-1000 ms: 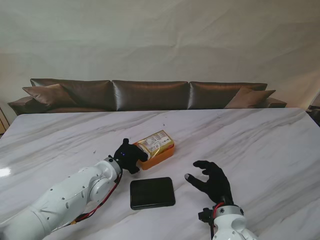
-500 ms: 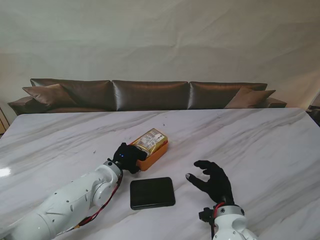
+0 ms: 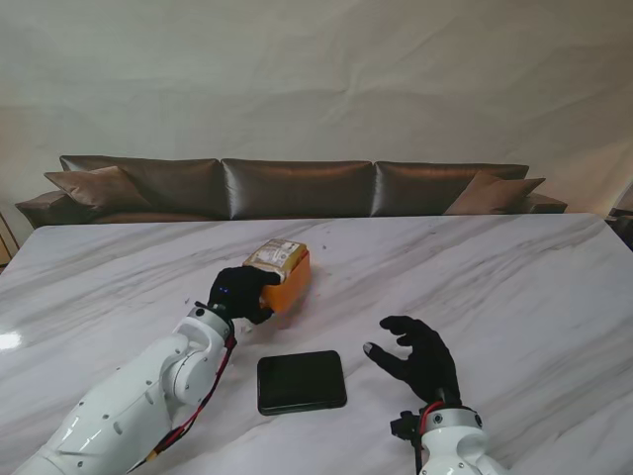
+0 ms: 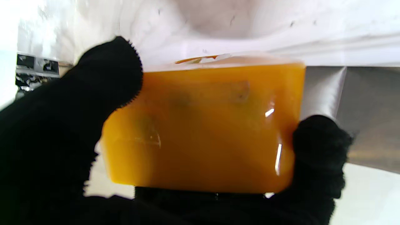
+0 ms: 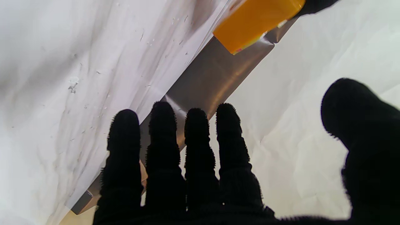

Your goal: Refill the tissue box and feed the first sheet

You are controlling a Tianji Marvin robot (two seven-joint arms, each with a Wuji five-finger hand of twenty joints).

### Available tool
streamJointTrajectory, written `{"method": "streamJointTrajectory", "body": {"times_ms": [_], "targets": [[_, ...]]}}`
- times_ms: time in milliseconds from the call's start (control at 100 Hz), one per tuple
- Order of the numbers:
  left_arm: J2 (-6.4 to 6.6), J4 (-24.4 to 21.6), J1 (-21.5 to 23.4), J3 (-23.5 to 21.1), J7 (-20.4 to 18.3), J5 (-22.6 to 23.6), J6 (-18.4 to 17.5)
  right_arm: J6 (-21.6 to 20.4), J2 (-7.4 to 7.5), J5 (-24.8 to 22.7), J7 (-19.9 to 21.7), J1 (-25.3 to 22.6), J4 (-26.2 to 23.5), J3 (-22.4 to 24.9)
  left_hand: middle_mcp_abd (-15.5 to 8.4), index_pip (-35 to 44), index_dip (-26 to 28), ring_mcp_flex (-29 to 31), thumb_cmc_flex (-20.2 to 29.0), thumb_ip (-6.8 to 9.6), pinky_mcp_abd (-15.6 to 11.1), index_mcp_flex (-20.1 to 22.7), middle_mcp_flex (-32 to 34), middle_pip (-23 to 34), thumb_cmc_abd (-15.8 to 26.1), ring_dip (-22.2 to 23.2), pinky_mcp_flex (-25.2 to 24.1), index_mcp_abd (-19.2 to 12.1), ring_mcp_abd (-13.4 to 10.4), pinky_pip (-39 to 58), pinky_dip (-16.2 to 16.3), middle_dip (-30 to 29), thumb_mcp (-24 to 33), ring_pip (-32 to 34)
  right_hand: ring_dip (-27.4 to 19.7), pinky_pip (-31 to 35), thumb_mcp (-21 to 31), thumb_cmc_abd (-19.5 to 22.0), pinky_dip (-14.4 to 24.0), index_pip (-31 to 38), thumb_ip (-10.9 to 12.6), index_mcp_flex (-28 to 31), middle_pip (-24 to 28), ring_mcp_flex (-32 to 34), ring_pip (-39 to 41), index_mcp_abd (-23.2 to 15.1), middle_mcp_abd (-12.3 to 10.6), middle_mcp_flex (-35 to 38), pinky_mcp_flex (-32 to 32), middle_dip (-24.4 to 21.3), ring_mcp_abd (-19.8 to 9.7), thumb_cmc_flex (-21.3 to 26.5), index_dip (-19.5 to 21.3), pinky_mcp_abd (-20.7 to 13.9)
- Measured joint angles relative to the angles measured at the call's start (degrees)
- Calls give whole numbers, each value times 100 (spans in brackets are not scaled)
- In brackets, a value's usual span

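Two hands share the marble table (image 3: 514, 287). Beyond the dark flat lid (image 3: 302, 381), the left hand (image 3: 240, 294) clasps the orange tissue box (image 3: 288, 280), lifted and tilted. Nearer me, the right hand (image 3: 420, 358) hovers, fingers spread, holding nothing. Glossy plastic looks light, rigid, slippery; grip its long sides.

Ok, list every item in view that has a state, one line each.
Orange tissue box: gripped, tilted, apparently lifted off the table.
Black lid: flat on the table, untouched.
Left hand: shut on the box.
Right hand: open, fingers spread, holding nothing.
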Motion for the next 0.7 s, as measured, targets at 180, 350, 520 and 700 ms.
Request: {"method": "streamJointTrajectory", "body": {"times_ms": [180,350,520,700], "targets": [[13,-809,468,-563,-78,-23,95,4,32,-222,-52,-36,-66,-170,0,0,87,381,-137,384,373,35,183,0,-3,2,425,61,-35,157,-239,88,-6,39,84,81,-10,0,6,75,0,58,55,115,142,0,0,94,88,69,43,0,47,2],[8,-1535,876,-958,-376,-533,87,2,71,-566,-64,-87,-155,-353,0,3,90,536,-229,556,446,82,272,19,-3,2,651,87,-54,215,-311,100,-7,39,153,209,-68,0,13,72,0,58,114,187,227,0,0,98,157,137,74,-263,57,5],[17,-2114,1123,-1171,-879,-892,6,82,95,-679,-138,-57,-204,-629,4,4,105,539,-238,696,448,84,278,37,-3,2,716,100,-71,277,-374,103,-61,119,293,349,-133,209,78,-104,-235,-100,117,268,360,0,0,98,247,213,213,-750,133,8],[4,-2402,1261,-1204,-865,-1379,-191,319,71,-686,-268,-8,-274,-887,21,38,138,671,-296,912,467,100,348,89,-3,2,925,105,-106,288,-454,122,-98,163,440,601,-145,475,147,-92,-646,-161,131,572,577,0,0,218,500,290,378,-1173,210,20]]}}
